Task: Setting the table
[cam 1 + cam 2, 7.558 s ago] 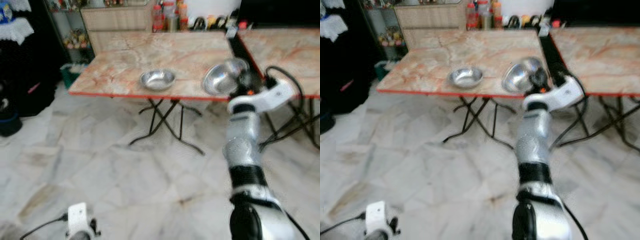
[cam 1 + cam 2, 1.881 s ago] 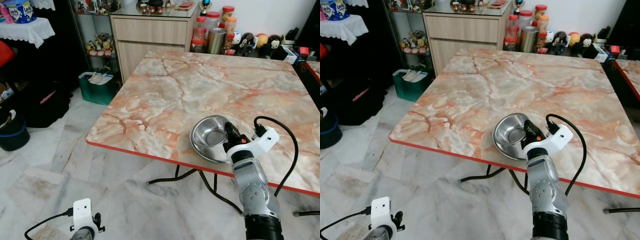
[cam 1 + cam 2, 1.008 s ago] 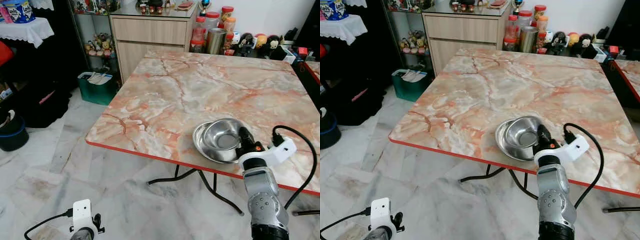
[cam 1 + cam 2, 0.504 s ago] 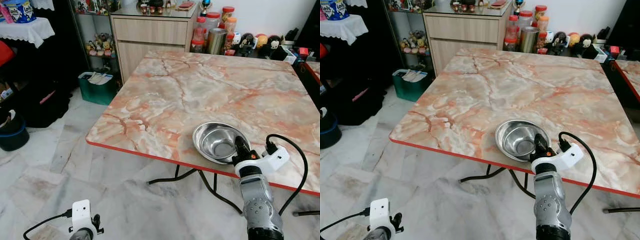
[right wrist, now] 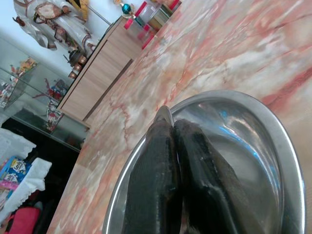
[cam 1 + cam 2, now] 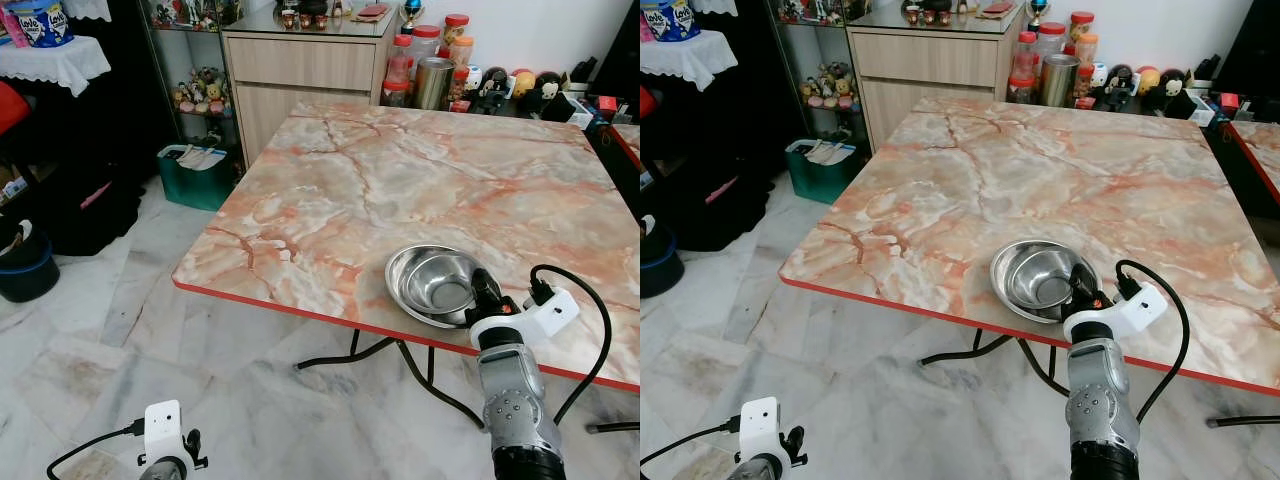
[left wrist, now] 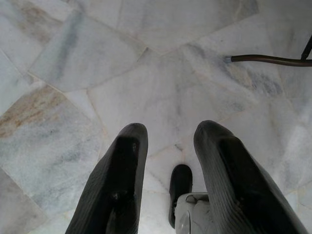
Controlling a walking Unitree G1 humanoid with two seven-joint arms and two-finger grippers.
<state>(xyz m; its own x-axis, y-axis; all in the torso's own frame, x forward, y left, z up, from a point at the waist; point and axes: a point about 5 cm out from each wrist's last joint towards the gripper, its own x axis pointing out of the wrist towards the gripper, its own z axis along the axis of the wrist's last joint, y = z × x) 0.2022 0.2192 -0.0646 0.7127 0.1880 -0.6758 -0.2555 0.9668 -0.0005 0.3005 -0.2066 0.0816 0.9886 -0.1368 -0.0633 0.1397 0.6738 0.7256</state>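
The steel bowl (image 6: 437,284) has come down from a tilted carry to sit nested in a second bowl near the surface's (image 6: 330,190) front edge; the right gripper (image 5: 173,161) stays pinched shut on its rim; the left gripper (image 7: 168,161) hangs idle, fingers apart; pulling back unreleased could drag both bowls off the edge

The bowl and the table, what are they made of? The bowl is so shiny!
The bowl looks like polished metal, probably stainless steel: it is silvery and mirrors the room. The table has a glossy top with orange and white veins like marble, though it may be a printed pattern, with a red edge.
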